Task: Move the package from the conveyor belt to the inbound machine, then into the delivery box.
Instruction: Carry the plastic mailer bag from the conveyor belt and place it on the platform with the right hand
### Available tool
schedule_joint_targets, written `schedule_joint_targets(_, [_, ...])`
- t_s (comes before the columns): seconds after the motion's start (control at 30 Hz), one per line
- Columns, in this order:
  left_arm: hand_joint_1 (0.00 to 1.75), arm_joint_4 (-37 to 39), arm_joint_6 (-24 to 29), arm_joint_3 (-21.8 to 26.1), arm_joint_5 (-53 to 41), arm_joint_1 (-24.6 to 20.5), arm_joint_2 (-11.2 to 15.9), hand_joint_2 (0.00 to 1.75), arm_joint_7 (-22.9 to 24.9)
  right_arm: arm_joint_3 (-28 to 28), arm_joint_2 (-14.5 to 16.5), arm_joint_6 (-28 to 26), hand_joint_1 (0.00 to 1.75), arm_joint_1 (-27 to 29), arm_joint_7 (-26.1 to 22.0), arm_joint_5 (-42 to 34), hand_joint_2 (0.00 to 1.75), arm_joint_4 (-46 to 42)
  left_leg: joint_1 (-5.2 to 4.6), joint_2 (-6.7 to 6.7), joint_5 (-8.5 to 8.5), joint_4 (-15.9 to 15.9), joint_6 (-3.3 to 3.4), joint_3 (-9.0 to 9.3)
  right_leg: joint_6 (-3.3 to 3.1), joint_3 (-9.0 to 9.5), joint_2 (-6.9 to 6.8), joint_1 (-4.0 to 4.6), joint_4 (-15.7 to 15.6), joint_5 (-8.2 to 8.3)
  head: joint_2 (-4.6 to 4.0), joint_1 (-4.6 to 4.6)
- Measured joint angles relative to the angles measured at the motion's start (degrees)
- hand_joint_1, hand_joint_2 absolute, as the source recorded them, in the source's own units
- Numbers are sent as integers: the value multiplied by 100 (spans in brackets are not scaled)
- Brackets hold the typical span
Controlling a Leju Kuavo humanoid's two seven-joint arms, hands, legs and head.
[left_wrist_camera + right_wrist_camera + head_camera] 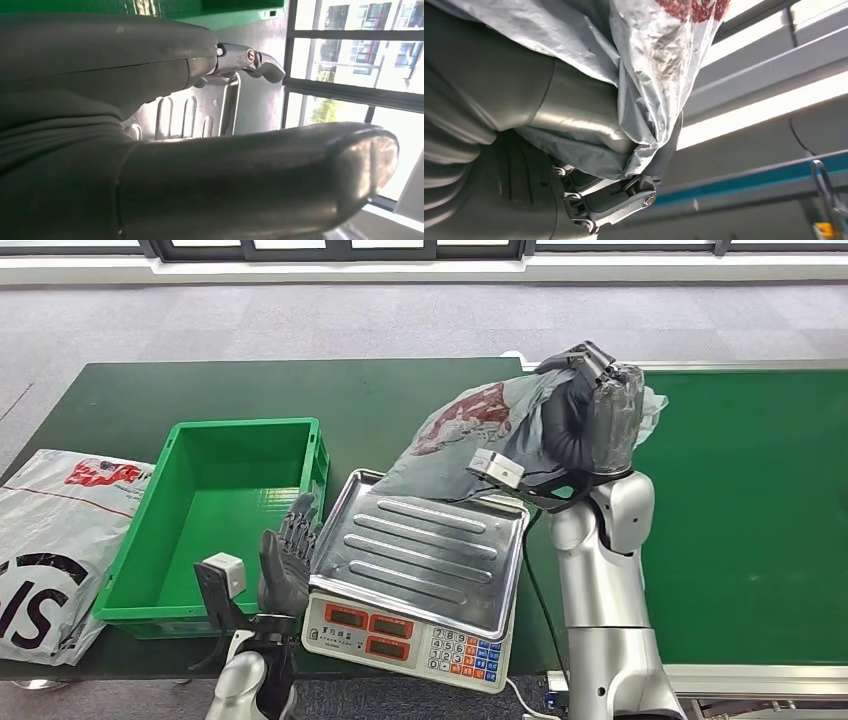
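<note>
Fingers (600, 375) of the right hand (592, 420) clutch a crumpled grey plastic package (480, 435), carrying it above the steel-topped scale (425, 550) for weighing. Left hand (288, 560) waits beside the scale, holding nothing, fingers loosely apart.

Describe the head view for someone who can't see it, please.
The robot's right hand holds a grey plastic package up over the steel tray of a scale. Its left hand waits, fingers apart, between the scale and an empty green crate on the dark green table.
</note>
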Motion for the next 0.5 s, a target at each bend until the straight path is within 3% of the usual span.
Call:
schedule_joint_targets(0.2, [0, 32, 31, -7, -66, -2, -3, 0, 37, 724, 218, 0, 175, 227, -25, -455, 175, 291, 1, 0, -1, -1, -1, -14, 0, -17, 0, 1, 0, -1, -1, 0])
schedule_joint_targets(0.5, [0, 33, 31, -7, -90, -1, -3, 0, 43, 965, 300, -2, 175, 307, -28, -477, 175, 437, 1, 0, -1, 0, -1, -19, -1, -20, -1, 0, 0, 0, -1, 0])
